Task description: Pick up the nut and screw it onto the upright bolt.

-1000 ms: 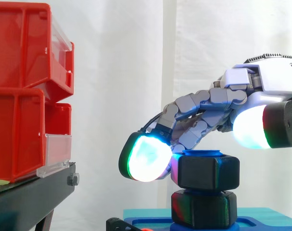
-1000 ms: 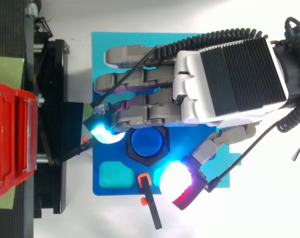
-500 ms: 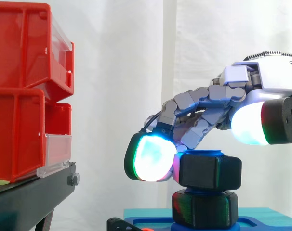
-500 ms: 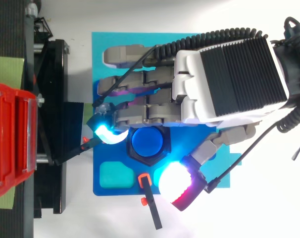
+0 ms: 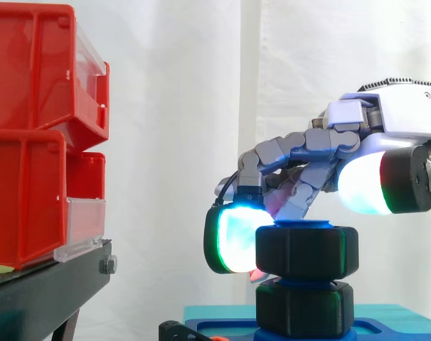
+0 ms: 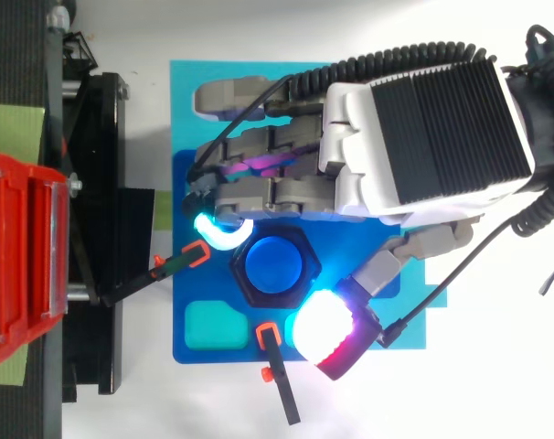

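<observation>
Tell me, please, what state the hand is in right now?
The hand is half open around the black nut, fingers curled over it on the blue bolt.

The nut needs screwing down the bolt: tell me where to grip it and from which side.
Best grip the nut by two opposite flat side faces, coming from above: its hexagon sits level on the upright blue bolt, flats facing sideways.

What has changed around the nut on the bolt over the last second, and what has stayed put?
The hand curled its fingers in toward the nut: the glowing pad moved up against its side, the thumb stayed about where it was, and the nut seems turned slightly. The red bins, blue plate and black stand stayed put.
</observation>
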Controlling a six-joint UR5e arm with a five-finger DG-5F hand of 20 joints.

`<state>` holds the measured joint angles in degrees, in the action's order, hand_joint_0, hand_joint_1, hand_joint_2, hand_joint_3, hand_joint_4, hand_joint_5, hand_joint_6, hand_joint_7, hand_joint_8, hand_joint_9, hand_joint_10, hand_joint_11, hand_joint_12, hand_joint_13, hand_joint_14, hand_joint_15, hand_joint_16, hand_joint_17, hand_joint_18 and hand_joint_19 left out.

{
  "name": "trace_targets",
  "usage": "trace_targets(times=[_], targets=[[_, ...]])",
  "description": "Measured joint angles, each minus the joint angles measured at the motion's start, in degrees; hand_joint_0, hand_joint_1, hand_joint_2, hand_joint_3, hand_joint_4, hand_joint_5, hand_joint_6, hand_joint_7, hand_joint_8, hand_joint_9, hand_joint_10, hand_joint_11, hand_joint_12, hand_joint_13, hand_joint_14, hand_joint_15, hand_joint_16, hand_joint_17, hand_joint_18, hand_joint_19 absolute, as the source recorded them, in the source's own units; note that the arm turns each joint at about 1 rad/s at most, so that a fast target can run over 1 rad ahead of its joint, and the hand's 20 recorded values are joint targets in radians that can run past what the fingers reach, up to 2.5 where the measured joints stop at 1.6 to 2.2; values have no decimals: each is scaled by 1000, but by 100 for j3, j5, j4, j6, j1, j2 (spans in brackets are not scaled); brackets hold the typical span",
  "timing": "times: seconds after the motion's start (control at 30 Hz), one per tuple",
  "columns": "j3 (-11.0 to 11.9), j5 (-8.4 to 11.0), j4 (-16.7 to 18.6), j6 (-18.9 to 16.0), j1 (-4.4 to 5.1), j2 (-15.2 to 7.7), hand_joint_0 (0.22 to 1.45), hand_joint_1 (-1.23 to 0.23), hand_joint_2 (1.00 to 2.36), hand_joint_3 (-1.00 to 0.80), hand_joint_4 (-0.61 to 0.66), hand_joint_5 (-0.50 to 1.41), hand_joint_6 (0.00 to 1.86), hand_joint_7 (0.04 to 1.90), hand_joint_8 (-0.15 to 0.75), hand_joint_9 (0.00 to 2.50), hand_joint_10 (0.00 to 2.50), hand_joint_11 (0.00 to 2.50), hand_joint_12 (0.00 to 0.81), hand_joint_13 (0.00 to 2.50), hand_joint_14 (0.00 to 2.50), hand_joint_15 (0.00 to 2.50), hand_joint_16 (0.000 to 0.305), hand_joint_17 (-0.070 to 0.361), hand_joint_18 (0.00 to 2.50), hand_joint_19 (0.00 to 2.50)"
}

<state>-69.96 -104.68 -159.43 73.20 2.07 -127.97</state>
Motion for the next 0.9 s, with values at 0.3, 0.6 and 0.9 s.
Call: trace_targets(times=[0.3, 0.6, 0.9], targets=[[0, 0, 6, 1, -36, 0, 534, -375, 1000, -500, 159, 58, 503, 1455, 257, 1179, 0, 0, 263, 751, 0, 0, 21, 47, 337, 0], [0, 0, 9, 1, -64, 0, 541, -391, 1000, -500, 147, 96, 501, 1453, 153, 1492, 0, 0, 197, 933, 0, 0, 16, 35, 583, 0], [0, -43, 9, 1, -112, 4, 525, -384, 1000, -500, 109, 108, 501, 1441, 136, 1675, 0, 0, 159, 1047, 0, 0, 13, 29, 779, 56]])
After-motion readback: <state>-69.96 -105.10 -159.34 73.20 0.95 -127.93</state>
